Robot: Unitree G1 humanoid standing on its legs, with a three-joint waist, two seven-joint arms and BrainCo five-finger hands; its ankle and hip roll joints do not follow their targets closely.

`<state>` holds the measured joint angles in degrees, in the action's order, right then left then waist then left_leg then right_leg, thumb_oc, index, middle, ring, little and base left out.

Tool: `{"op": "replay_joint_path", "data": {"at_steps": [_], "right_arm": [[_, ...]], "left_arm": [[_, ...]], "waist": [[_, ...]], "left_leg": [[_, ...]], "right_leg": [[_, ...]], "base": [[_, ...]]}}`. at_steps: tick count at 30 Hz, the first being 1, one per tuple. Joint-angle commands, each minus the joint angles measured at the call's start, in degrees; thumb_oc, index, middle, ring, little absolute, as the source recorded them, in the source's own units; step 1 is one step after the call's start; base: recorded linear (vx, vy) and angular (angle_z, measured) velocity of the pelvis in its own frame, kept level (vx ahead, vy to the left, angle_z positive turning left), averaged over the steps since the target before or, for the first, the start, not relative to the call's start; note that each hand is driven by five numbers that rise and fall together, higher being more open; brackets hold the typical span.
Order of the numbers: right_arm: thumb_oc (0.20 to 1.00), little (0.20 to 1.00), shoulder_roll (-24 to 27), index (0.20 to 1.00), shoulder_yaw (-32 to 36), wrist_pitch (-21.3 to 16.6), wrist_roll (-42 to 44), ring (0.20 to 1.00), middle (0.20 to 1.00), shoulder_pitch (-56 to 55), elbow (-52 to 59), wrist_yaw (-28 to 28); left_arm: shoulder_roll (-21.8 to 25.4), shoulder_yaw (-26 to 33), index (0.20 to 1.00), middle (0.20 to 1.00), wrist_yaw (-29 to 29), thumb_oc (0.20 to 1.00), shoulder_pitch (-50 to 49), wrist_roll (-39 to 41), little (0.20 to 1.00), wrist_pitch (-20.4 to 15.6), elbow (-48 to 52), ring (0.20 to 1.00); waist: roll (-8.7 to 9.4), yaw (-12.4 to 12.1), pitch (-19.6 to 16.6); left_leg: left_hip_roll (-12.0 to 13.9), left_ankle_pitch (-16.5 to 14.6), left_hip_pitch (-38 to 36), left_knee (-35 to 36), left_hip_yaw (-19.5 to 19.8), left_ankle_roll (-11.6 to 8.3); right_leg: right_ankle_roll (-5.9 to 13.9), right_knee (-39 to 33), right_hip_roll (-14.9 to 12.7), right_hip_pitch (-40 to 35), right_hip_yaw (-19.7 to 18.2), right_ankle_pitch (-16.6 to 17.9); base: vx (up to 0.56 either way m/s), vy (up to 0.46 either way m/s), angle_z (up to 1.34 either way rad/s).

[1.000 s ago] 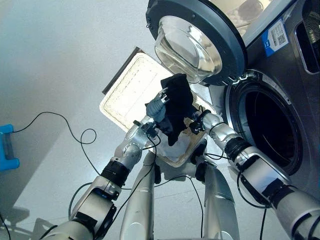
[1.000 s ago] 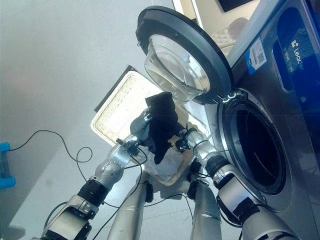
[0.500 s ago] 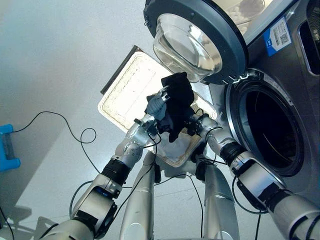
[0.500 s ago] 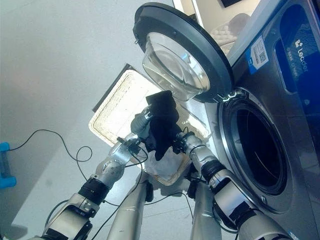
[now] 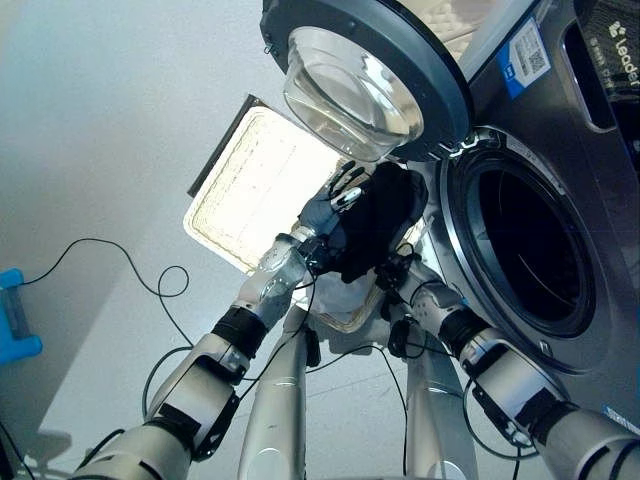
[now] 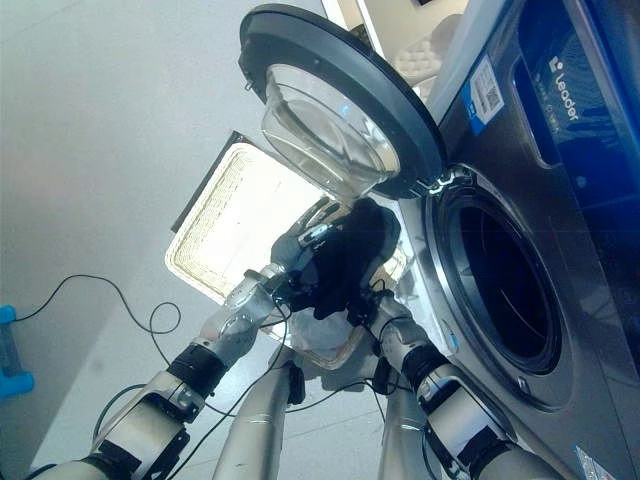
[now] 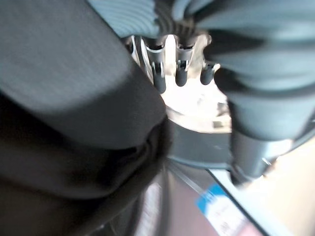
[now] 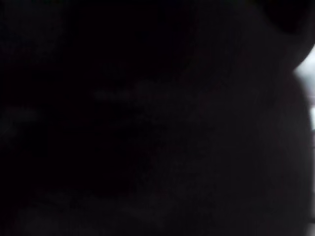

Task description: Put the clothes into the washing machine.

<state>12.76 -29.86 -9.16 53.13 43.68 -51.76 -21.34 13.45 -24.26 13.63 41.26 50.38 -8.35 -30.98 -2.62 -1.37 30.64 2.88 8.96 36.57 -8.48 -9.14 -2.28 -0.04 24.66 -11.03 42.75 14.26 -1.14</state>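
Note:
A black garment [image 5: 380,222] hangs bunched between my two hands, just left of the washing machine's open drum [image 5: 520,240] and below its swung-open round door [image 5: 360,70]. My left hand [image 5: 335,200] presses against the garment's left side with its fingers [image 7: 160,81] straight and spread; the dark cloth [image 7: 74,98] lies along them. My right hand [image 5: 397,272] sits under the garment's lower edge, covered by the cloth. The right wrist view is dark with cloth [image 8: 147,118].
A white woven basket [image 5: 250,190] lies on the grey floor beneath my hands, with pale cloth [image 5: 345,300] in its near corner. The door's glass bowl [image 5: 345,95] juts out just above the garment. A blue object [image 5: 12,315] sits on the floor at far left.
Both hands have carried the garment to the right, closer to the drum opening. The left hand's fingers have spread. The camera has shifted as well.

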Motion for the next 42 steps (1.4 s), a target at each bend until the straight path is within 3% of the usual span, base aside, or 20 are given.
{"op": "replay_joint_path", "data": {"at_steps": [1, 10, 15, 20, 23, 30, 34, 36, 42], "right_arm": [[0.200, 0.200, -1.71, 0.200, 3.36, -1.64, 8.42, 0.200, 0.200, 2.04, 6.38, -4.20], [0.200, 0.200, -0.88, 0.200, 6.49, -1.18, 16.37, 0.200, 0.200, -2.69, 4.52, -6.12], [0.200, 0.200, -0.59, 0.200, 9.32, -1.70, 23.70, 0.200, 0.200, -3.93, 3.58, -7.13], [0.200, 0.200, -1.32, 0.200, 14.49, -3.69, 32.15, 0.200, 0.200, -4.53, 1.17, -8.94], [0.200, 0.200, -1.19, 0.200, 17.89, -7.05, 37.13, 0.200, 0.200, -4.82, 1.02, -8.05], [0.200, 0.200, 1.33, 0.200, 23.96, -10.44, 40.89, 0.200, 0.200, -2.86, -0.84, -6.30], [0.200, 0.200, 2.79, 0.200, 28.42, -15.28, 46.42, 0.200, 0.200, -1.44, -1.28, -4.21], [0.200, 0.200, 2.81, 0.200, 28.84, -15.86, 47.22, 0.200, 0.200, -1.39, -1.31, -4.12], [0.200, 0.200, 5.33, 0.200, 38.02, -22.11, 59.87, 0.200, 0.200, 1.50, -3.98, -2.54]], "left_arm": [[-1.52, -1.03, 1.000, 1.000, -1.28, 1.000, -0.87, -4.09, 1.000, -4.08, -0.76, 1.000], [-1.99, -0.72, 1.000, 1.000, -2.40, 1.000, -2.65, -3.92, 1.000, -9.56, -2.56, 1.000], [-2.88, 1.47, 1.000, 1.000, -1.87, 1.000, -3.50, 3.63, 1.000, -14.18, -2.96, 1.000], [-5.41, 6.97, 1.000, 1.000, -6.42, 1.000, -4.92, 12.22, 1.000, -21.33, -3.54, 1.000], [-6.40, 9.21, 1.000, 1.000, -11.64, 1.000, -6.25, 10.36, 1.000, -24.69, -3.15, 1.000], [-6.21, 10.52, 1.000, 1.000, -14.28, 1.000, -6.38, 7.97, 1.000, -24.01, -3.07, 1.000], [-5.06, 10.81, 1.000, 1.000, -14.83, 1.000, -5.55, 7.38, 1.000, -22.62, -3.57, 1.000], [-4.96, 10.82, 1.000, 1.000, -14.85, 1.000, -5.51, 7.12, 1.000, -22.61, -3.62, 1.000], [-3.96, 11.05, 1.000, 1.000, -15.47, 1.000, -4.47, 4.18, 1.000, -22.65, -3.55, 1.000]], "waist": [[-2.89, 1.87, -0.84], [-4.16, 3.76, -0.84], [-4.64, 4.49, -0.84], [-4.82, 4.97, -0.84], [-4.91, 5.07, -0.84], [-5.39, 4.77, -0.84], [-4.82, 4.79, -0.84], [-4.72, 4.76, -0.84], [-4.23, 4.70, -0.84]], "left_leg": [[-3.15, -6.48, 0.65, -4.91, -4.69, -2.27], [-2.88, -6.71, -0.41, -4.64, -6.81, -2.68], [-2.63, -6.88, -1.03, -4.43, -7.82, -2.81], [-2.44, -7.36, -1.24, -4.67, -8.20, -2.91], [-2.45, -7.36, -1.04, -4.60, -8.20, -3.04], [-2.31, -7.70, -1.16, -4.49, -8.31, -2.98], [-1.99, -8.13, -0.84, -5.03, -8.24, -2.93], [-1.94, -8.18, -0.81, -5.07, -8.24, -2.94], [-1.75, -8.78, -0.42, -5.39, -8.01, -2.72]], "right_leg": [[5.47, -4.53, 2.66, -2.32, 0.86, 2.46], [5.27, -4.97, 3.22, -2.48, -0.69, 1.90], [5.26, -5.15, 3.38, -2.68, -1.33, 1.66], [5.34, -4.50, 3.55, -2.46, -1.88, 1.04], [5.44, -4.41, 3.65, -2.29, -2.02, 0.89], [5.76, -3.99, 3.24, -2.16, -1.69, 0.72], [6.14, -3.32, 3.13, -1.92, -1.49, 0.73], [6.18, -3.31, 3.16, -1.91, -1.49, 0.73], [6.58, -3.21, 3.53, -1.71, -1.64, 1.10]], "base": [[0.02, 0.108, -0.09], [0.01, 0.084, -0.17], [0.01, 0.057, -0.08], [0.00, 0.027, -0.04], [-0.01, 0.021, -0.09], [0.00, 0.002, -0.04], [0.00, -0.009, 0.00], [0.00, 0.000, 0.00], [0.01, -0.019, -0.04]]}}
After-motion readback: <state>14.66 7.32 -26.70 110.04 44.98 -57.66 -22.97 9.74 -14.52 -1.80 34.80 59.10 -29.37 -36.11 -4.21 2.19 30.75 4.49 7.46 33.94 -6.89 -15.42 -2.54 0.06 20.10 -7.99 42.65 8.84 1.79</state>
